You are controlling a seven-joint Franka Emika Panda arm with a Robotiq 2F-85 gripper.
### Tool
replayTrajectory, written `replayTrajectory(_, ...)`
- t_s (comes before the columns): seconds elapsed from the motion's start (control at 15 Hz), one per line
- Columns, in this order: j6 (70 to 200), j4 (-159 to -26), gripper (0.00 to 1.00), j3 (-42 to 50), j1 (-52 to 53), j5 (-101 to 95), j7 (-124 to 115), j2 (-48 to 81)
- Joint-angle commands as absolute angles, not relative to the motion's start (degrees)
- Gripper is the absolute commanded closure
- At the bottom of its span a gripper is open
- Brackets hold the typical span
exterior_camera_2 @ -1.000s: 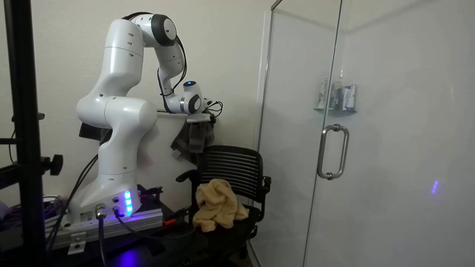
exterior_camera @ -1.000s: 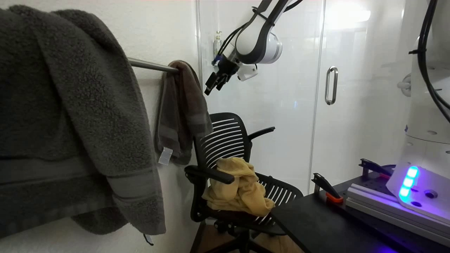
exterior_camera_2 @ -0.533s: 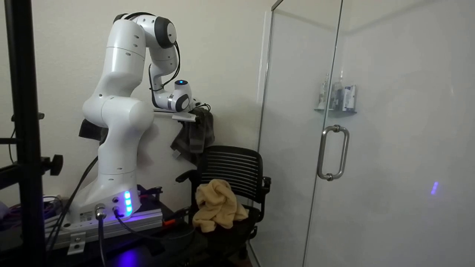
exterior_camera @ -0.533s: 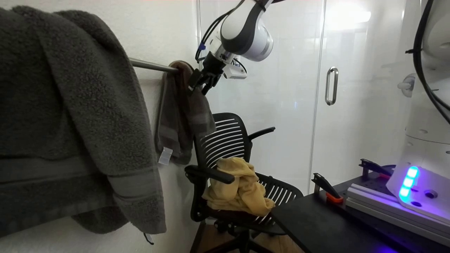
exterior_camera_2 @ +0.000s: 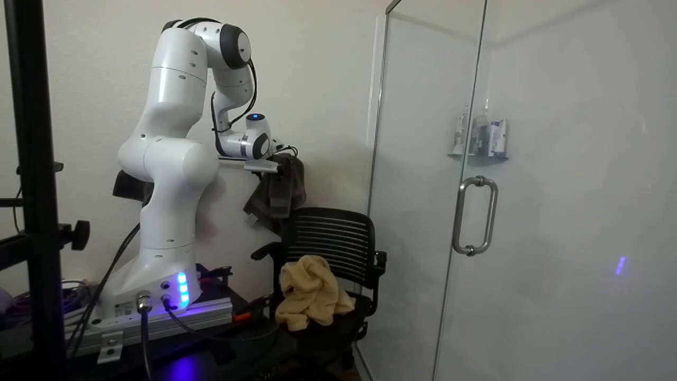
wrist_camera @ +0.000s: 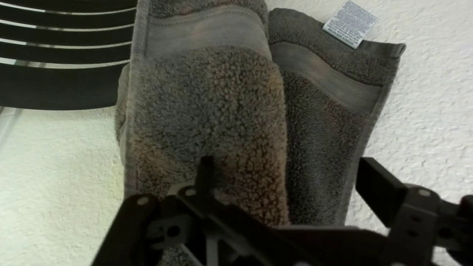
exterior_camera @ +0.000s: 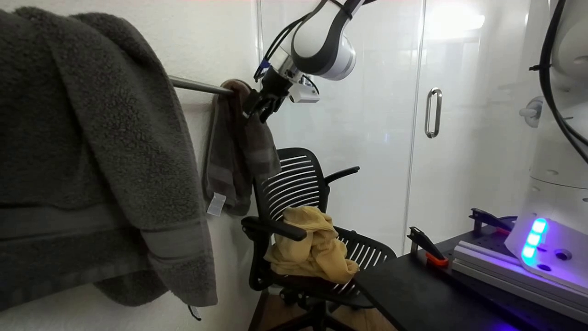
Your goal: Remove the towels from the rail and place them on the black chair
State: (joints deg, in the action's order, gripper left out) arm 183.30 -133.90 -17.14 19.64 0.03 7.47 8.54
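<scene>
Along the pale wall (exterior_camera: 216,37), one rail (exterior_camera: 197,86) carries two dark grey towels: the large towel (exterior_camera: 105,147), thick and draped over its near stretch, and the smaller towel (exterior_camera: 259,147), hung farther along, with one white label (wrist_camera: 350,24) at a lower edge. Just in front of the smaller towel, below the rail, is the end effector (wrist_camera: 286,162), released, its jaws wide apart; whether the two touch cannot be told. Below and just beside that towel stands one black chair (exterior_camera: 294,184) with two armrests (exterior_camera: 275,227), its back partly covered by the towel in an exterior view. One mustard-yellow cloth (exterior_camera: 317,243) lies heaped on the seat, taking up much of the room there. Near the chair's front edge, one black tabletop (exterior_camera: 404,289) bears the single robot arm (exterior_camera_2: 174,121), and two clamps (exterior_camera: 426,243) show along it. The arm blocks part of the rail in an exterior view, where one black upright pole (exterior_camera_2: 31,185) also stands. Glass panels (exterior_camera: 349,193) near the chair have one metal handle (exterior_camera: 433,112); behind them, one corner shelf (exterior_camera_2: 478,157) holds toiletries (exterior_camera_2: 480,135) too unclear to count.
</scene>
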Motion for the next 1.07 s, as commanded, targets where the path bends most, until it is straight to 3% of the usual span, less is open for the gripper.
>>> replayTrajectory(0.0, 185.7, -133.3, 0.33, -15.3, 21.5, -1.4, 7.0, 10.4)
replayTrajectory(0.6, 192.0, -133.7, 0.96, 0.4, 31.8, -0.8, 8.1, 10.4)
replayTrajectory(0.67, 191.6, -133.7, 1.0, -0.7, 31.3, -0.6, 7.0, 10.4)
replayTrajectory(1.0, 190.2, -134.2, 0.99, -16.3, 21.4, -2.3, -1.8, 8.2)
